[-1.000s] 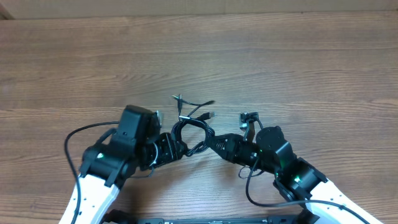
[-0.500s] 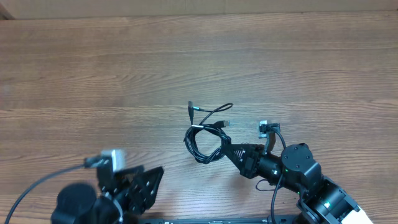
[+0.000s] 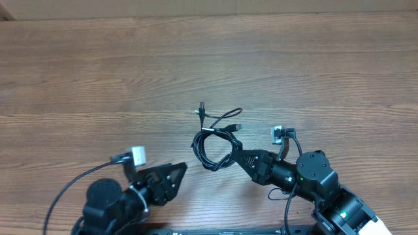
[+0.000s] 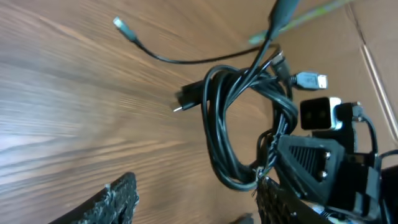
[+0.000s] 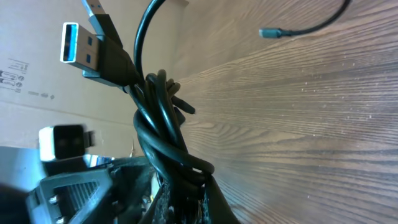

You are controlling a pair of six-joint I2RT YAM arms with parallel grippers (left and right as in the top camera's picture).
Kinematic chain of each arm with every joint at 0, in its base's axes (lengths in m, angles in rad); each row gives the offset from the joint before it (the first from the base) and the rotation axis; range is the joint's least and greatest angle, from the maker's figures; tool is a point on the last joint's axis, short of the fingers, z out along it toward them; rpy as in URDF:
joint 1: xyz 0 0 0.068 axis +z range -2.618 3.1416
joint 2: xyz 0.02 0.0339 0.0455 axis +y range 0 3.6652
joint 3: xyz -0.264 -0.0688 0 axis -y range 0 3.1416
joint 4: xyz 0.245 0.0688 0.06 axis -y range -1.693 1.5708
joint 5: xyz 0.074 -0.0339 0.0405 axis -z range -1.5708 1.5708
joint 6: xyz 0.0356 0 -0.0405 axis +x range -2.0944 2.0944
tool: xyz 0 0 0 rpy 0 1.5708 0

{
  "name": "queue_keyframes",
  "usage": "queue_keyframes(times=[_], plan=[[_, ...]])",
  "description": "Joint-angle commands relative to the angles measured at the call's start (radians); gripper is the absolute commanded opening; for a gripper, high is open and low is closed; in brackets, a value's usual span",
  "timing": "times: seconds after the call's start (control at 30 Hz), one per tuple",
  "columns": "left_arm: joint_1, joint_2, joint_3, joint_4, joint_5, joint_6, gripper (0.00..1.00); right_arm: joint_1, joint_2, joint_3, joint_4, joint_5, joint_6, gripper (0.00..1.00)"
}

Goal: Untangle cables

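Observation:
The cables are thin black cords knotted into one loop at the table's middle, with plug ends sticking out at the top. My right gripper is shut on the loop's lower right side. In the right wrist view the cords run down between my right gripper's fingers, and a silver USB plug points up left. My left gripper is open and empty, to the lower left of the bundle. In the left wrist view its fingers frame the loop ahead.
The wooden table spreads all round. A cardboard wall runs along the far edge. Thicker black arm wires loop beside my left arm, and others beside my right arm.
My left gripper backed away from the bundle to the lower left, and has since edged right toward it. My right gripper carried the bundle slightly right and holds it still.

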Motion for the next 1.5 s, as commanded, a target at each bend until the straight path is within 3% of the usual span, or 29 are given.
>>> queue_keyframes(times=[0.0, 0.13, 0.2, 0.33, 0.57, 0.77, 1.0, 1.13, 1.27, 1.47], plan=[[0.004, -0.003, -0.067, 0.065, 0.111, -0.045, 0.62, 0.005, -0.008, 0.013, 0.007, -0.026, 0.005, 0.04], [0.004, -0.003, -0.071, 0.146, 0.137, 0.088, 0.64, 0.005, -0.008, 0.013, 0.002, -0.098, -0.061, 0.04], [0.004, -0.003, -0.07, 0.207, 0.187, 0.175, 0.71, 0.005, -0.008, 0.013, -0.003, -0.16, -0.137, 0.04], [0.004, -0.003, -0.07, 0.265, 0.302, 0.381, 0.81, 0.004, -0.008, 0.013, -0.053, -0.238, -0.159, 0.04], [0.004, -0.003, -0.07, 0.172, 0.319, 0.53, 0.67, -0.004, -0.012, 0.013, -0.064, -0.277, -0.159, 0.04], [0.004, -0.003, -0.065, 0.126, 0.34, 0.55, 0.66, -0.048, -0.011, 0.013, -0.03, -0.454, -0.178, 0.04], [0.005, -0.003, 0.051, 0.067, 0.336, 0.613, 0.7, -0.275, -0.011, 0.013, -0.039, -0.734, -0.251, 0.04], [0.005, -0.003, 0.132, -0.06, 0.163, 0.603, 0.61, -0.409, -0.011, 0.013, -0.039, -0.912, -0.313, 0.04], [0.005, -0.003, 0.129, -0.077, 0.165, 0.573, 0.54, -0.474, -0.011, 0.013, -0.038, -1.003, -0.342, 0.04], [0.004, -0.003, 0.121, -0.046, 0.178, 0.521, 0.53, -0.494, -0.011, 0.013, -0.039, -1.079, -0.357, 0.04]])
